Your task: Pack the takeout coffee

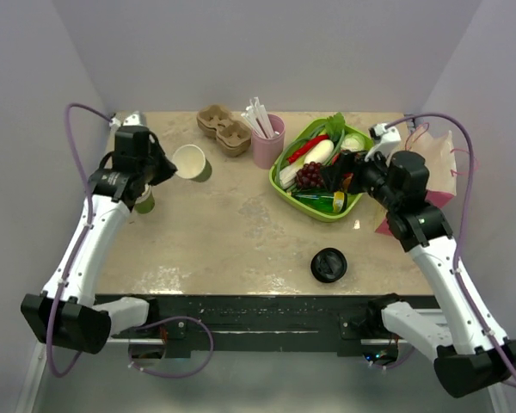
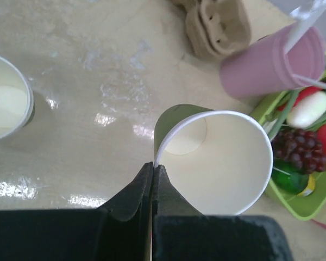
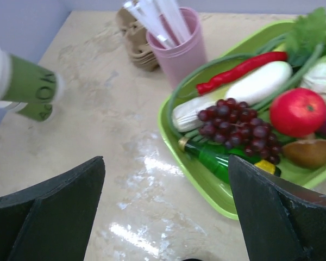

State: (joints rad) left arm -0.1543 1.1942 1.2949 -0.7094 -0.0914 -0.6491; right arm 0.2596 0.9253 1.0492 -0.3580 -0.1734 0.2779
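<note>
We find the left arm stretched along the left edge of the table [image 1: 241, 232], its wrist turned inward near the far-left corner. The right arm rises along the right edge and bends inward, with its wrist over the near-right rim of the green tray [image 1: 327, 215]. The left gripper [image 2: 153, 173] is pinched fully together on the rim wall of a lidless green cup [image 2: 217, 163]. It holds this cup clear of the table, tilted, with the white inside showing from above. The right gripper [image 3: 165, 163] stands wide apart, holding nothing. Count: two green cups, both lidless (the second green cup [image 1: 144, 203] stands on the table beneath the left wrist). One black lid [image 1: 328, 264] lies alone near the table's front centre, well apart from both cups. One pink bag [image 1: 439, 168] sits behind the right arm. There is one pink tumbler [image 1: 268, 142] of white straws and one tray of produce. The number of cardboard cup carriers [image 1: 224, 129] is unclear.
</note>
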